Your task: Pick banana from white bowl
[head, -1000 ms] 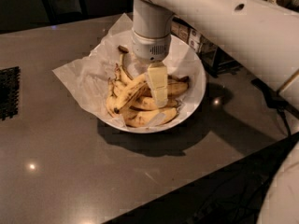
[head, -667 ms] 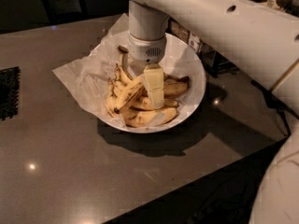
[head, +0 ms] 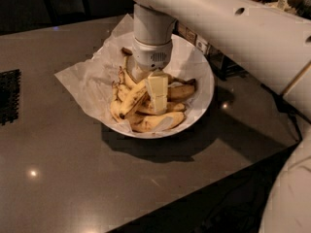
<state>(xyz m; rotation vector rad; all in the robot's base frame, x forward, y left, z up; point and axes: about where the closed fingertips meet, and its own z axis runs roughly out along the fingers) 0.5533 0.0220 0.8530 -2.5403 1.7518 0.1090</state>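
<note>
The white bowl (head: 204, 89), lined with crinkled white paper, stands on the dark counter and holds several yellow bananas. A joined bunch (head: 127, 97) lies in the bowl's left half. A single speckled banana (head: 181, 91) with a dark tip runs from the right side in under the gripper. Another banana (head: 158, 123) lies along the front rim. My gripper (head: 157, 92) points straight down into the middle of the bowl, low among the bananas, and its white wrist hides the fruit behind it.
My white arm (head: 233, 28) spans the upper right. A black grid (head: 8, 96) lies at the counter's left edge. Packets in a rack (head: 197, 40) stand behind the bowl. The counter's front edge (head: 194, 188) runs diagonally at lower right.
The gripper and arm have shifted slightly to the left over the bowl. The bananas and the bowl have not moved.
</note>
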